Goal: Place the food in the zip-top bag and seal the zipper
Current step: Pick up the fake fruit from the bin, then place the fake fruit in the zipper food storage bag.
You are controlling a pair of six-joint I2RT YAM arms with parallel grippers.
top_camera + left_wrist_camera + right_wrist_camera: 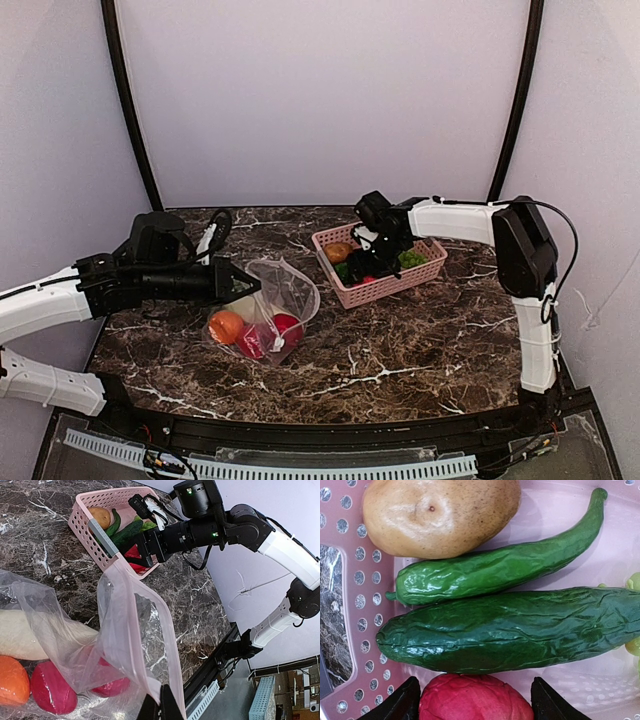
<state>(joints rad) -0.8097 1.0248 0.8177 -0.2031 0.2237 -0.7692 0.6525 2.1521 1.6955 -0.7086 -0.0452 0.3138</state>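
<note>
Two red tomatoes (52, 695), orange fruit (226, 326) and white vegetable (30, 635) inside zip-top bag (290, 285) on table (400, 360), left gripper (245, 285) clamped on its pink mouth edge, right gripper (370, 262) fingers apart astride red piece (475, 700) in pink basket (390, 288)

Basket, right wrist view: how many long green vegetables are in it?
2. A slim curved vegetable lies against the potato; a thicker cucumber lies beside it. More may sit outside this view.

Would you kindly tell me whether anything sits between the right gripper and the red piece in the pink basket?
Nothing visible does. The right gripper has one finger on each side of the red piece. The dark cucumber lies just beyond the piece, not between it and the gripper.
</note>
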